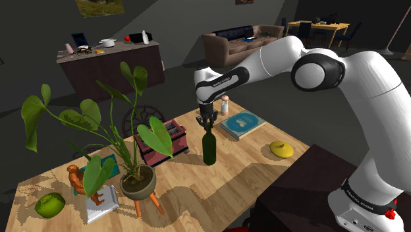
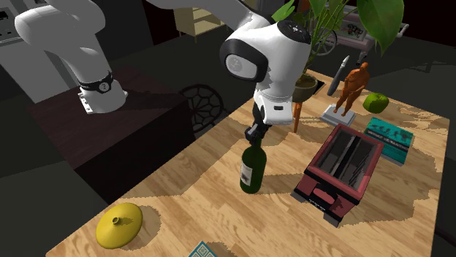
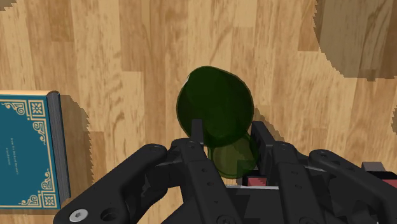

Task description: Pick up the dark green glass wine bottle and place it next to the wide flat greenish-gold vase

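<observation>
The gripper (image 3: pixel 229 128) points straight down over the table (image 1: pixel 230 174). Its fingers (image 3: pixel 198 127) are set narrow and clasp the neck of the bottle (image 3: pixel 213 102), one on each side, just under the mouth.

Bottle (image 1: pixel 209 148): dark green glass, upright, directly below the fingers. In the second exterior view the bottle (image 2: pixel 252 169) carries a pale label, and its base appears to rest on the wood, with its shadow joined to it.

Positions relative to the fingers:
- Vase (image 1: pixel 282 149): yellow, wide and flat. It lies well apart from the fingers, near the table edge on the stand's side. In the second exterior view the vase (image 2: pixel 119 225) is beyond the bottle's foot, towards the view's lower left.
- Book (image 3: pixel 25 153): teal cover with gold ornament. It lies flat, off to one side of the fingers, apart from the bottle.
- Toaster (image 2: pixel 343 171): red and black. It stands near the fingers on the side opposite the vase, not touching the bottle.
- Plant (image 1: pixel 138 181): in a pot on a stand, farther from the fingers than the toaster.
- Figurine (image 2: pixel 354 84): orange, beyond the toaster as seen from the fingers.
</observation>
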Tool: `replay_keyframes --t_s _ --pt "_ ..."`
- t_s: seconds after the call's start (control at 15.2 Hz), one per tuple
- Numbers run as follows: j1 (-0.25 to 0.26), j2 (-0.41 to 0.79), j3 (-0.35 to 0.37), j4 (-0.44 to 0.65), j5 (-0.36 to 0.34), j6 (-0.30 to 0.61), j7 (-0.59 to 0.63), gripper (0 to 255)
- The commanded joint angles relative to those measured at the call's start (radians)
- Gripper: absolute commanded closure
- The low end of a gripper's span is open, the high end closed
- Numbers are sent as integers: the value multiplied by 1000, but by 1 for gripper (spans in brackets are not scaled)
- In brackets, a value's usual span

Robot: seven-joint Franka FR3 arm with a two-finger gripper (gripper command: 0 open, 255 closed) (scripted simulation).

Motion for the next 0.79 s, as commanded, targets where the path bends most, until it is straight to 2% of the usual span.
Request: replay_keyframes --t_s 0.0,0.73 --pt "0 0 0 0 0 0 0 255" --pt "-3 -72 5 31 7 -104 1 255"
